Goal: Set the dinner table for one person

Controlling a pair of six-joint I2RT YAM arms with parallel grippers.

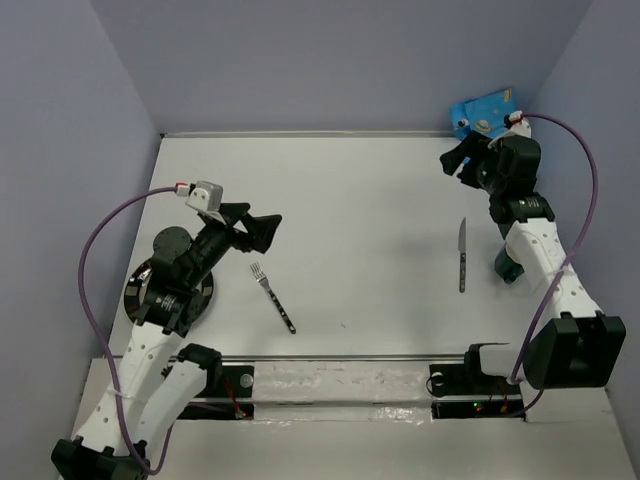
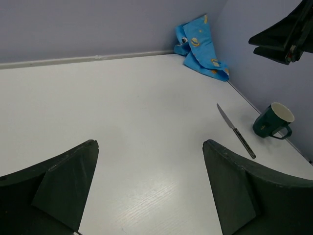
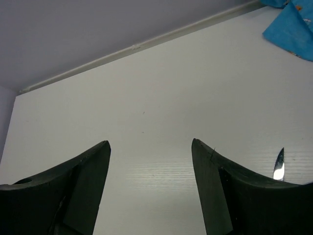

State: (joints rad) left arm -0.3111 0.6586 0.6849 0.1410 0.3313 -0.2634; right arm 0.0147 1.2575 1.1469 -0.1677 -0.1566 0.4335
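Table (image 1: 370, 190) w/ fork (image 1: 273, 297), knife (image 1: 462, 256), mug (image 2: 271, 122), blue cloth (image 2: 201, 46), dark plate (image 1: 134, 292).

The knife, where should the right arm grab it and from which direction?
Best take the knife by its dark handle, nearer the arm bases, from straight above, closing across its width: it lies flat on the dinner table, blade pointing away.

Open lane: dinner table (image 1: 370, 190) middle through far-left corner | fork (image 1: 272, 296) lies near-left of centre | plate (image 1: 137, 283) hugs left edge | knife (image 1: 462, 256), mug (image 2: 272, 121) crowd right edge | blue cloth (image 1: 484, 112) fills far-right corner
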